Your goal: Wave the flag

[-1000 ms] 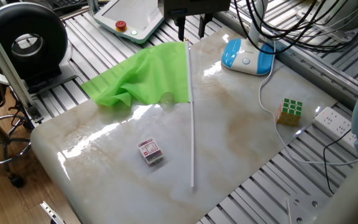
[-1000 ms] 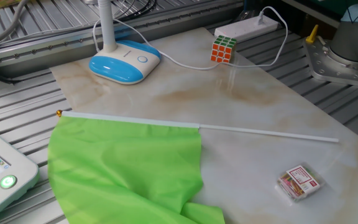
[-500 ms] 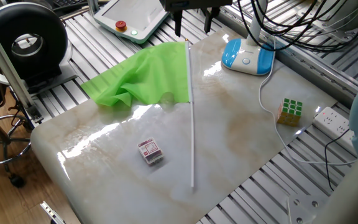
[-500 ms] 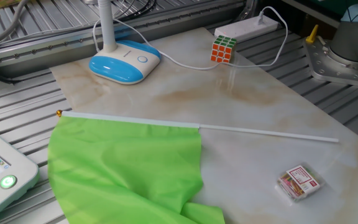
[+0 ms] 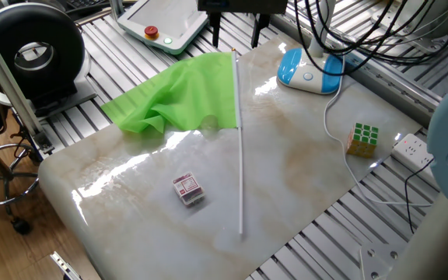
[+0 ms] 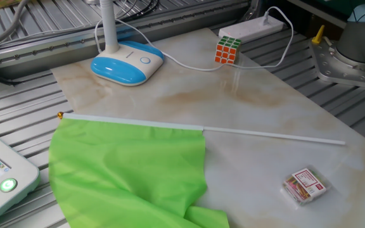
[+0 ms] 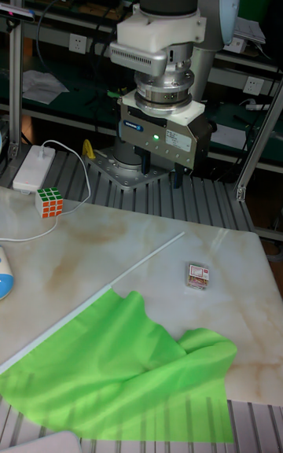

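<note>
One lime-green flag (image 5: 183, 97) lies flat on the marble table (image 5: 302, 167), its white stick (image 5: 240, 155) running lengthwise from the cloth end toward the near edge. The claw hangs high above, fingers parted and holding nothing, with the flag directly beneath and untouched.

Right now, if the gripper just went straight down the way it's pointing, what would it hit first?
Probably the flag: the open gripper points down above the bare end of its white stick. Depth is hard to judge, so it may instead meet the marble tabletop beside it.
</note>
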You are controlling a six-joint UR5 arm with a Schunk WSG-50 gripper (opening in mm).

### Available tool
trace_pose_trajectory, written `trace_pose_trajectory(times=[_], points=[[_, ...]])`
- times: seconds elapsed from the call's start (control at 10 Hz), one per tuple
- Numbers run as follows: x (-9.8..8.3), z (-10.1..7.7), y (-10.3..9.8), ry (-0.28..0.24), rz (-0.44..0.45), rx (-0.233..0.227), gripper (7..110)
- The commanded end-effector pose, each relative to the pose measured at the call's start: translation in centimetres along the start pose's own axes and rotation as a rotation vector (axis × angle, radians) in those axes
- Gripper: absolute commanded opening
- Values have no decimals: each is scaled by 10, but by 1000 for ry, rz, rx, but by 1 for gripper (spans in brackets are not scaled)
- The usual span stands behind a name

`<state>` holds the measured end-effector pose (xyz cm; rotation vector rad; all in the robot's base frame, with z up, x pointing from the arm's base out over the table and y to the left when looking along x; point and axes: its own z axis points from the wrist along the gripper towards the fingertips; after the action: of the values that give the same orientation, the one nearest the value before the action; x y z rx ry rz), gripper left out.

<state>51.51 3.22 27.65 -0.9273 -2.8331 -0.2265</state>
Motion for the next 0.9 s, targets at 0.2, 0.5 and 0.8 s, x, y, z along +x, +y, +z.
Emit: trace_pose_trajectory(times=[0.2, 0.5, 0.8], points=[[0, 7, 3, 21, 8, -8, 66], [6, 7, 2, 43, 2, -7, 44], [2, 11, 3, 36, -21, -9, 44]])
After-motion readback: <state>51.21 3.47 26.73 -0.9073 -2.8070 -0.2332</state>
